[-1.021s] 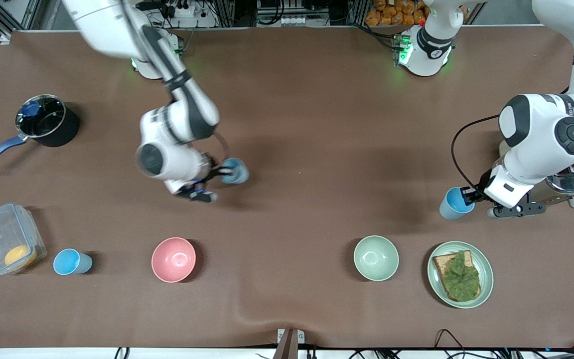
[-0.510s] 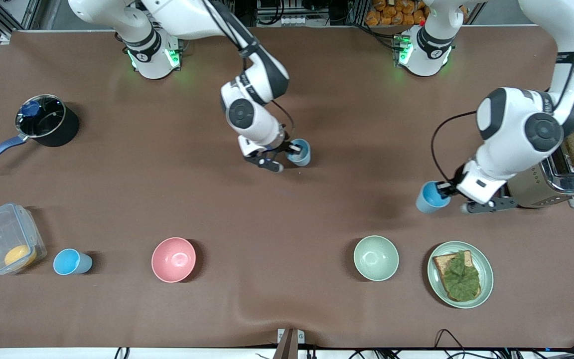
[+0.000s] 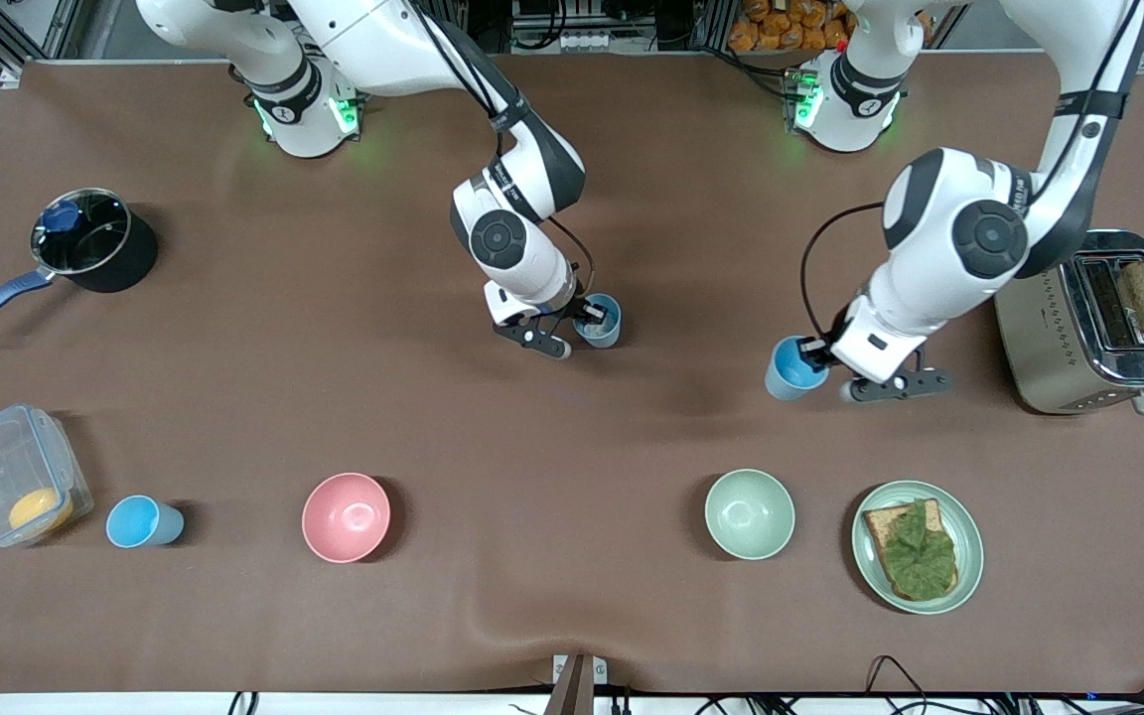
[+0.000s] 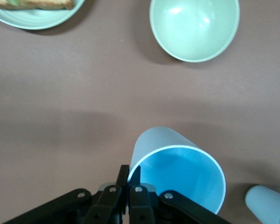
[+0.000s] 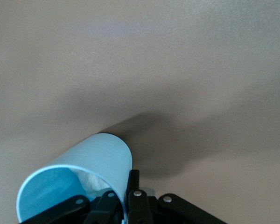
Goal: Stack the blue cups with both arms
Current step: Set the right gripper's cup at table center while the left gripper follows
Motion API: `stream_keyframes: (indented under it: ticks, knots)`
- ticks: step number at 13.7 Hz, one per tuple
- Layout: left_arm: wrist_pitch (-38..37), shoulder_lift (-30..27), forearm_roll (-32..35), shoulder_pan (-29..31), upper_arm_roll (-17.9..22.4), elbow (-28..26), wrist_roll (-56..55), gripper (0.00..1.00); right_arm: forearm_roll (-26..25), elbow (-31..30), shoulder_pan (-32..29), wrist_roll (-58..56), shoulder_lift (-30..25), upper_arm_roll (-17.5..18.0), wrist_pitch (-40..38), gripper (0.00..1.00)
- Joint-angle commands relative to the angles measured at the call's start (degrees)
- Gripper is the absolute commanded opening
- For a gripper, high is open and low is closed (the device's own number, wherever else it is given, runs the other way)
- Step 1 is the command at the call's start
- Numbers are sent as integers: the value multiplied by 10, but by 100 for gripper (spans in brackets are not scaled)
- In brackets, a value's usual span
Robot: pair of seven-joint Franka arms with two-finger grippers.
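Brown cloth [image 3: 632, 497] covers your whole table. Your right gripper [image 3: 587, 320] hangs over the middle of it, fingers pinched on the rim of a blue cup [image 3: 600, 320]; the right wrist view shows that same cup [image 5: 79, 177] with one finger inside the rim and one outside. Your left gripper [image 3: 815, 355] is clamped the same way on a second blue cup [image 3: 790, 367], over bare cloth between the middle and the toaster [image 3: 1093, 323], with the pale green bowl [image 3: 749, 513] nearer the front camera. A third blue cup [image 3: 142, 521] stands free near the front edge at the right arm's end, between a clear plastic box [image 3: 14, 487] and the pink bowl [image 3: 346, 516].

Around them you have a black saucepan [image 3: 95, 241], and a plate of toast [image 3: 918, 546] beside the green bowl. Nothing lies between the two held cups. The left held cup is well clear of the cloth, but you cannot tell whether the right one touches it; each wrist view cuts off its cup's near rim and the fingertips.
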Motion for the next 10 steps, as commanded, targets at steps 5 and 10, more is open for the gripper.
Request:
stream_keyframes:
  ticks: [5, 10]
  knots:
    - [-18, 7, -7, -5, -37, 32, -64, 0, -18, 20, -6, 15, -46, 1, -39, 100]
    - [-18, 8, -7, -22, -37, 39, -79, 0, -40, 83, -8, -15, -89, -76, -168, 100]
